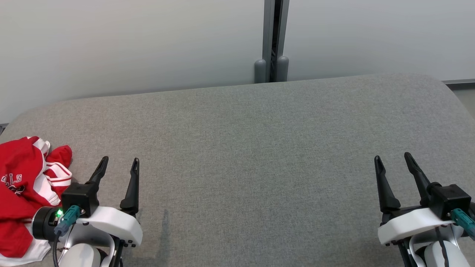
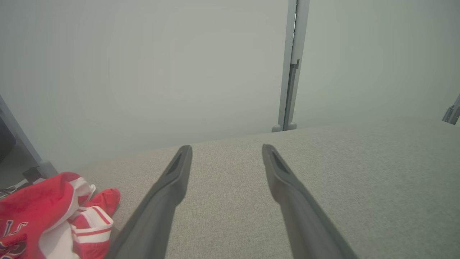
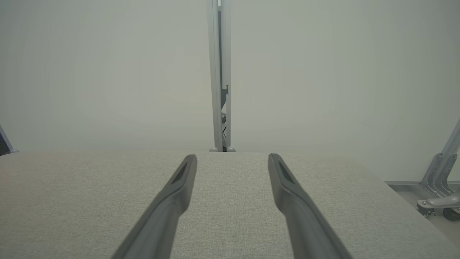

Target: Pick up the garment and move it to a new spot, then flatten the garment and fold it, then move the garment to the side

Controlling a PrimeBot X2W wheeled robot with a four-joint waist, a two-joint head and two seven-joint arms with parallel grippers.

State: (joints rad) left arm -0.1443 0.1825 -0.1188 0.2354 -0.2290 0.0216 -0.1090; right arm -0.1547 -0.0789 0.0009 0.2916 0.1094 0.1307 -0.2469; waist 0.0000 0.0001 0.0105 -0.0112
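Head view shows the red-and-white garment [image 1: 26,193] crumpled at the near left corner of the grey padded table [image 1: 252,155]. Just beside it, the left gripper [image 1: 119,164] is spread wide and empty; the right gripper [image 1: 393,159], well apart, likewise. Pale wall panels [image 1: 130,40] stand behind.

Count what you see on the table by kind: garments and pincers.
Garments: 1, red and white garment, crumpled at the table's left edge.
Pincers: 2, left pincer and right pincer, both open, empty.
Total: 3.
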